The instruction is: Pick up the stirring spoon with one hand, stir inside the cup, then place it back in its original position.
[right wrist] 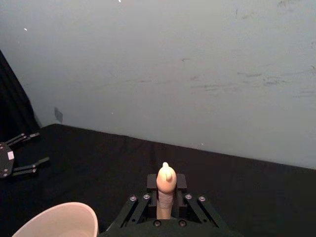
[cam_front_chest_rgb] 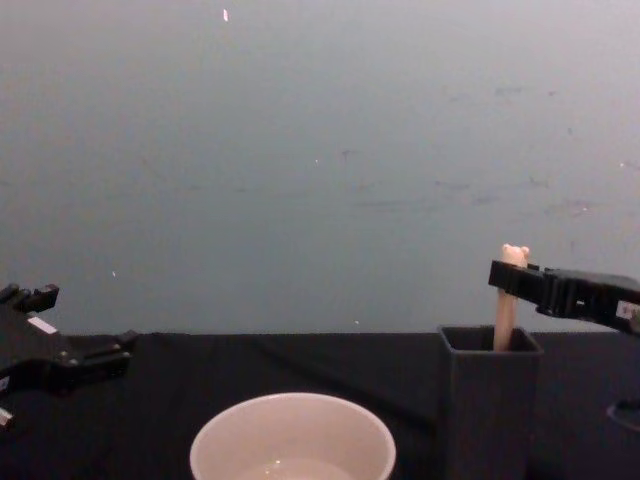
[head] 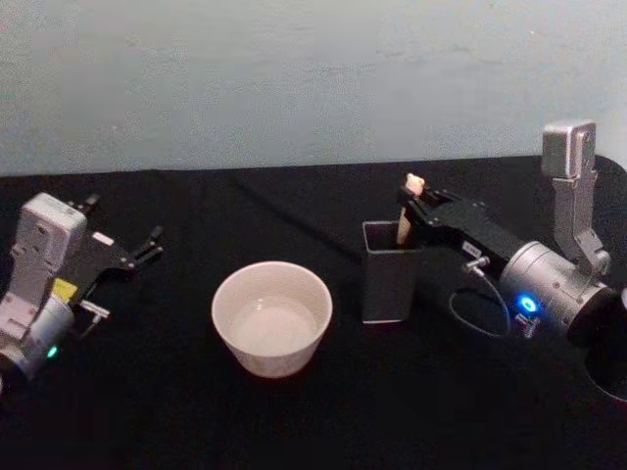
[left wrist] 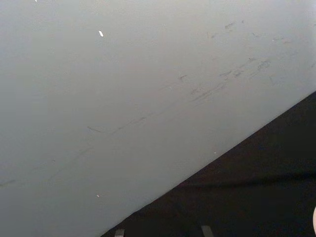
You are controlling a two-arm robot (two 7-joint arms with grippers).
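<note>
A table [head: 294,431] covered in black cloth is carrying everything, running back to a pale wall. The cup [head: 272,318] is sitting directly on the cloth, out in the open stretch between the two grippers, nearer the right gripper [head: 416,211] than the left gripper [head: 147,245]. A dark grey square holder [head: 389,284] is standing upright on the cloth just below the right gripper's fingertips, just beside the cup and apart from it. The stirring spoon [head: 409,208] is standing inside that holder, not lying on the cloth itself.
</note>
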